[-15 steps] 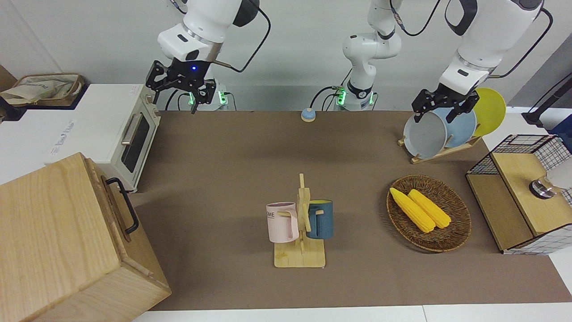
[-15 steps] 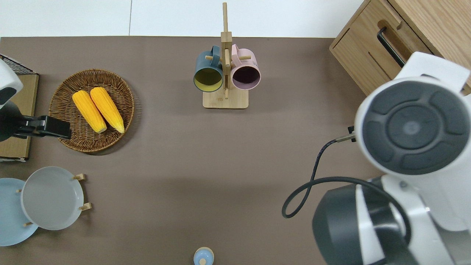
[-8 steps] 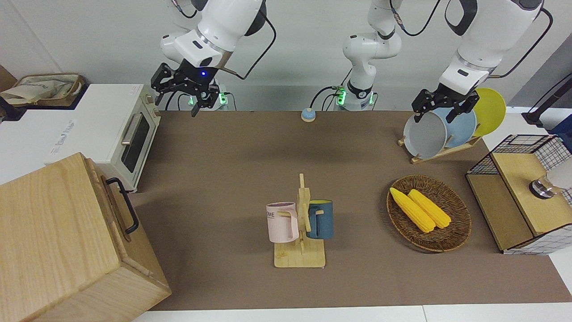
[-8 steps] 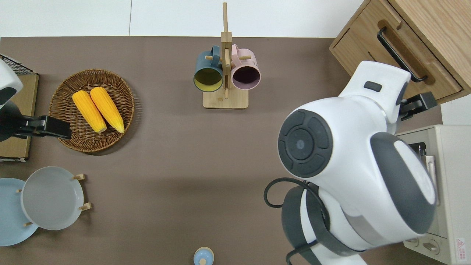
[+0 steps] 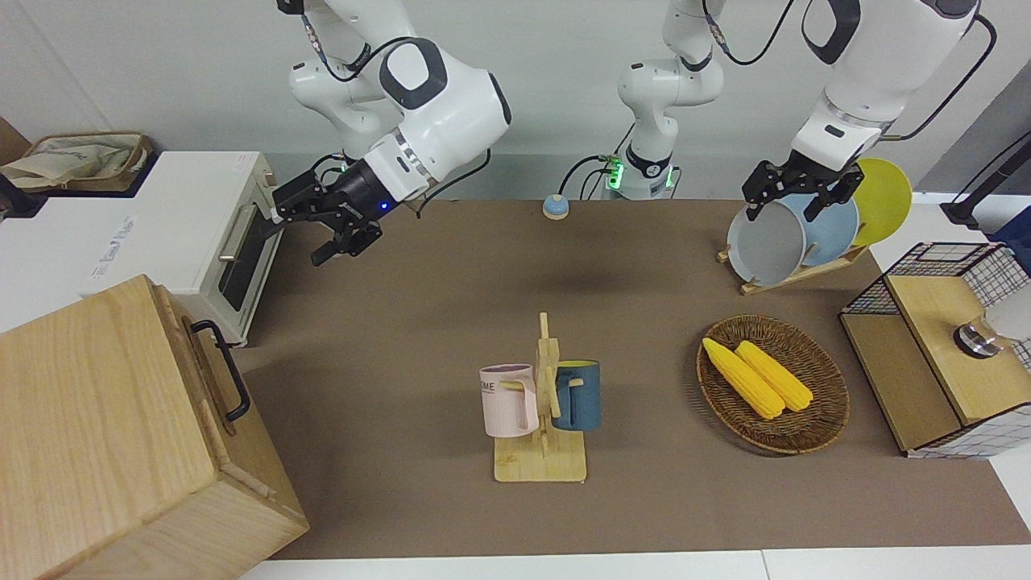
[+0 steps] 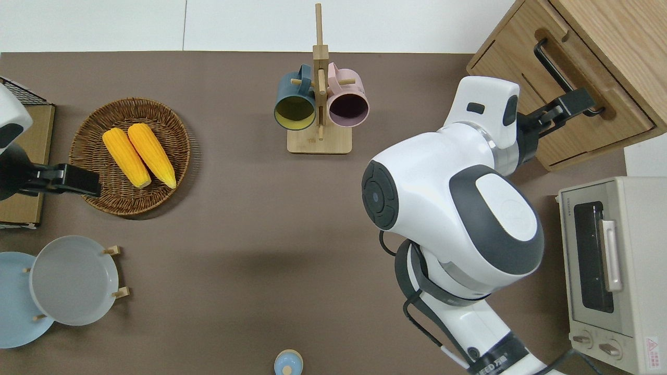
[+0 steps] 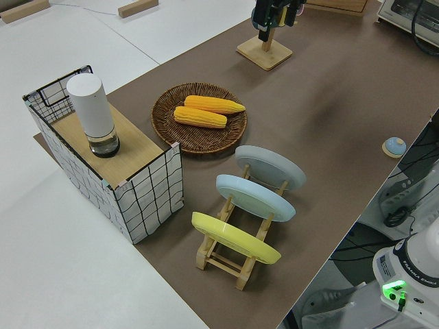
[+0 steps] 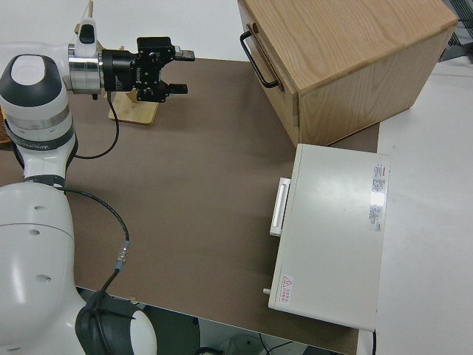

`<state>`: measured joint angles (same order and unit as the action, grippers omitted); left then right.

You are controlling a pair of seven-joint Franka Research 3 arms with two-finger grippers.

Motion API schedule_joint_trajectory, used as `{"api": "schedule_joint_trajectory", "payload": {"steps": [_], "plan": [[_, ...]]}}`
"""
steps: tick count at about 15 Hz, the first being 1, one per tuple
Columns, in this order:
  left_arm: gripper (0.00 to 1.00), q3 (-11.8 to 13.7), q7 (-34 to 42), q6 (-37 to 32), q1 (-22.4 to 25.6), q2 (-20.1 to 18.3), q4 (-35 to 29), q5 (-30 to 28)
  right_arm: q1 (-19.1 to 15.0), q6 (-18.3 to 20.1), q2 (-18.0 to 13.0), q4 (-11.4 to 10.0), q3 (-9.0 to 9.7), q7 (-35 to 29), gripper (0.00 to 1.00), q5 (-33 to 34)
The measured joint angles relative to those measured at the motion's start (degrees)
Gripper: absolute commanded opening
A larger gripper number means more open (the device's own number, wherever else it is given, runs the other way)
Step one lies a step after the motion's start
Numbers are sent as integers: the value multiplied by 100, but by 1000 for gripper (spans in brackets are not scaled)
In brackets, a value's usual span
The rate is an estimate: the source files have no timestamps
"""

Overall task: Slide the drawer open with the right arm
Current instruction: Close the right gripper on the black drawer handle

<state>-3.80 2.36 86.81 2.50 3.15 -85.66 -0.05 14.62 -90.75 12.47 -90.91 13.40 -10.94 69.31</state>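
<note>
The drawer [image 8: 267, 68] sits shut in the cabinet [image 5: 105, 427] at the right arm's end of the table. The right gripper [image 8: 177, 70] hangs in the air with fingers spread, apart from it. Stiff wood should slide straight; the black handle [image 8: 255, 59] is likely the best hold.

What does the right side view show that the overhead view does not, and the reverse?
Of the two, only the right side view: the right hand open, with a gap between it and the handle of the drawer. Of the two, only the overhead view: the whole basket of corn and the plates. Both: drawer, right hand, toaster oven, mug stand.
</note>
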Motion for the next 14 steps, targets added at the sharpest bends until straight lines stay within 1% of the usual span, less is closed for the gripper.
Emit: {"api": "schedule_joint_trajectory", "payload": {"steps": [2, 4, 6, 9, 11, 14], "plan": [[993, 0, 0, 0, 0, 0, 0, 0, -9, -251, 142, -86, -57, -182, 987, 427], [993, 0, 0, 0, 0, 0, 0, 0, -51, -423, 252, -123, -83, -320, 987, 749], [993, 0, 0, 0, 0, 0, 0, 0, -157, -653, 365, -186, -103, -463, 987, 1084], [993, 0, 0, 0, 0, 0, 0, 0, -347, -1006, 492, -349, -159, -694, 987, 1566], [993, 0, 0, 0, 0, 0, 0, 0, -421, -1216, 541, -495, -236, -814, 990, 1882], [993, 0, 0, 0, 0, 0, 0, 0, -459, -1492, 562, -817, -392, -1165, 987, 2438]]}}
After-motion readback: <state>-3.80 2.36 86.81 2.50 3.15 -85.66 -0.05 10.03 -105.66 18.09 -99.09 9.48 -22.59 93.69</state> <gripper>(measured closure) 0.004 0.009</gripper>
